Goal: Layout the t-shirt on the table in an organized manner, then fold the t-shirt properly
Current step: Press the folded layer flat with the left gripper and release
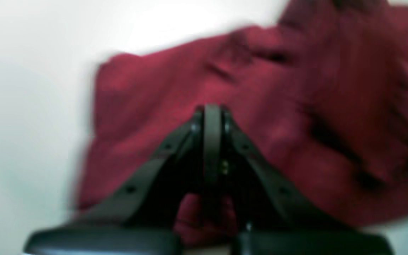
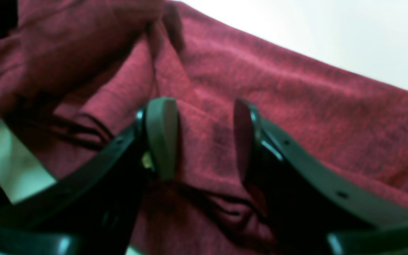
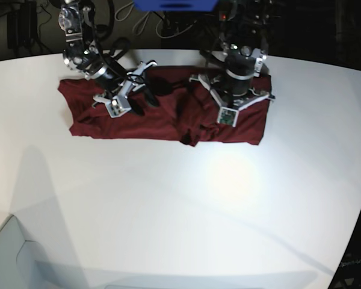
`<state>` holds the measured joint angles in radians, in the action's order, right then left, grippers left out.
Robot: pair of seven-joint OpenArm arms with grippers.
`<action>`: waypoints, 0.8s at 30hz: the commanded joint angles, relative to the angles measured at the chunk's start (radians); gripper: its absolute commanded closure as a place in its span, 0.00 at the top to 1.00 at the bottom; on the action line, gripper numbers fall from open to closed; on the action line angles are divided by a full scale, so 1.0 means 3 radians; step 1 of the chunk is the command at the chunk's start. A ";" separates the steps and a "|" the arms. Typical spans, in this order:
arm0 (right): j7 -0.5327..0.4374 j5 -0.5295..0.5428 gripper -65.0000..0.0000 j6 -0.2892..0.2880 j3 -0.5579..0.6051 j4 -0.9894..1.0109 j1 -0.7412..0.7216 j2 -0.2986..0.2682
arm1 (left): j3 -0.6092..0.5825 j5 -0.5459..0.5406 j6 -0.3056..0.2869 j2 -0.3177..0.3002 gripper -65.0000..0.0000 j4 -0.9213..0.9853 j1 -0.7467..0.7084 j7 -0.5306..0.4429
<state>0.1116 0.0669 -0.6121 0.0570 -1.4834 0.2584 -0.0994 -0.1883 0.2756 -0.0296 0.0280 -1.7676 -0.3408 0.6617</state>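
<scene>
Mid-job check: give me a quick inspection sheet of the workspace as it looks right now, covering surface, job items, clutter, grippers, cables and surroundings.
Surface: white table, bare in front of the garment, curved far edge.
Job's things: maroon t-shirt lies at the far side of the table, spread sideways but rumpled, with a bunched fold near its front middle; only partly folded yet.
Clutter: nothing seen on the table besides the shirt.
Grippers: left gripper shut, tips over the shirt; whether cloth is pinched is too blurred to tell. Right gripper open, a ridge of shirt fabric between its fingers.
Cables: dark cables hang behind the table.
Surroundings: dark background, blue object at the top edge.
</scene>
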 commanded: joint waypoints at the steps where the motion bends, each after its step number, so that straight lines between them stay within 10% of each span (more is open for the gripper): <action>1: -0.0088 0.0061 0.41 -0.0023 -0.0003 -0.0065 -0.0025 -0.0009 | -0.0132 -0.0026 -0.0011 -0.0050 0.00 -0.0079 -0.0002 -0.0065; 10: -0.0098 0.0061 0.41 -0.0023 -0.0009 -0.0065 -0.0025 -0.0014 | -0.0884 -0.0042 -0.0011 -0.0239 0.00 -0.0253 0.0116 -0.0065; 24: -0.0073 0.0061 0.42 -0.0023 -0.0704 -0.0479 0.0026 0.0211 | -0.0480 -0.0047 -0.0006 -0.0229 0.00 -0.0412 0.0187 -0.0029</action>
<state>0.1162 0.0666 -0.6121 -0.1532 -1.6085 0.2672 -0.0334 -0.3321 0.2600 -0.0341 -0.0490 -1.8706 -0.2977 0.6827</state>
